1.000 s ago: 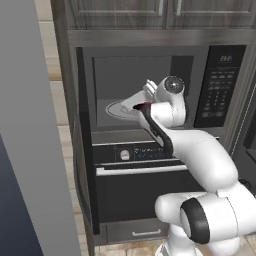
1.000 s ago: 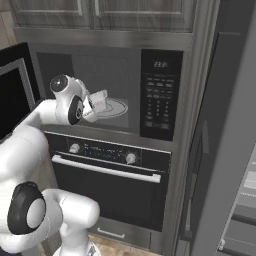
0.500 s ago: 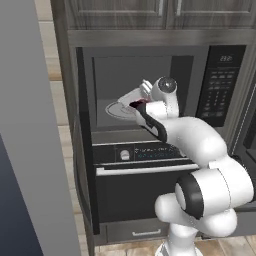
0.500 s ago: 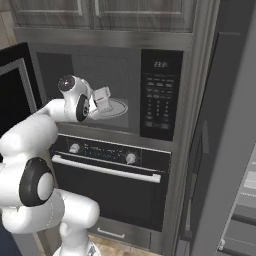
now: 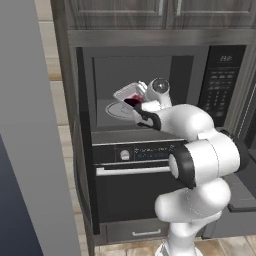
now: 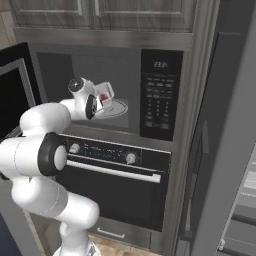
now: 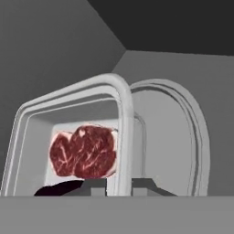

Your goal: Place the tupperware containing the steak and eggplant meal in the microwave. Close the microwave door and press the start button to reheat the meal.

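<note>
We see the white arm reaching into the grey cavity of the wide built-in black microwave (image 5: 150, 80), its two-finger gripper (image 7: 119, 185) carrying the small clear-whitish rectangular tupperware (image 5: 129, 93) with rounded corners and a flared rim; the tub is tilted, one long side raised, and hangs above the round grey turntable (image 5: 116, 110) rather than resting on it; in the right base view the same tub (image 6: 104, 93) shows just ahead of the wrist, over the turntable (image 6: 114, 108). In the hand view the two dark fingers (image 7: 93, 187) stand one on each side of the tub's near rim (image 7: 122, 137), clamped on that wall; inside the tub we make out the steak and eggplant meal (image 7: 84, 153), a red marbled slab of meat with a black lump beside it at the lower edge; beyond the rim lies the turntable's ringed disc (image 7: 176, 137). The microwave's black door with its dark window (image 6: 12, 95) is swung wide open at the left of the right base view; the keypad strip with its digital clock (image 6: 160, 95) sits to the right of the cavity; below the microwave we see the knobbed black oven (image 6: 112, 170) with a horizontal silver bar; grey wood-grain cabinets (image 5: 160, 12) run above.
</note>
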Controlling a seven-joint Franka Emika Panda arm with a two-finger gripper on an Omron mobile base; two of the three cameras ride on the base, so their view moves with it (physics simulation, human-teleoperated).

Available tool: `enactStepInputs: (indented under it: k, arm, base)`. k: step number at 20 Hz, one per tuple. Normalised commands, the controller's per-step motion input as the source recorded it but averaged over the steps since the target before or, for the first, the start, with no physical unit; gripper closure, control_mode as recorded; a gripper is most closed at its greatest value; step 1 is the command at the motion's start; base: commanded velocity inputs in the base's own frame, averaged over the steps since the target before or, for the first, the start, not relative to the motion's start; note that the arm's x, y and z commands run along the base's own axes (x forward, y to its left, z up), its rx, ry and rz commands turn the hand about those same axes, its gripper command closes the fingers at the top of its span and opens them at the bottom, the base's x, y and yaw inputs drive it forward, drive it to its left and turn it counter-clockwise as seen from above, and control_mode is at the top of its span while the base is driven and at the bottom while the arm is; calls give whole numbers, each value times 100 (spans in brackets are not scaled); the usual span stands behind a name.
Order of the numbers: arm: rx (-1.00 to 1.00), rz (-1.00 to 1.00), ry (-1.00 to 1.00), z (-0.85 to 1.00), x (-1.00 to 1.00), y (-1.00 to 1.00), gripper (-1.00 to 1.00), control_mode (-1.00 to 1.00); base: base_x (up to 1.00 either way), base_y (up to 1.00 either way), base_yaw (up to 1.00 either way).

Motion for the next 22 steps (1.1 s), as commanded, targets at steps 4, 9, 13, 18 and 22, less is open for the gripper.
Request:
enactStepInputs:
  k: [4, 9, 13, 18, 22]
  arm:
    - [0, -1, 10, -4, 49, 25, 100, -100]
    - [-1, -3, 11, -21, 42, 28, 100, -100]
    - [-2, -5, 4, -27, 32, 31, -100, -100]
    - [-1, -3, -6, -27, -37, 4, -100, -100]
    - [0, -1, -15, -8, -84, 0, -100, -100]
  base:
    - [0, 0, 0]
    - [0, 0, 0]
    - [0, 0, 0]
    - [0, 0, 0]
    - [0, 0, 0]
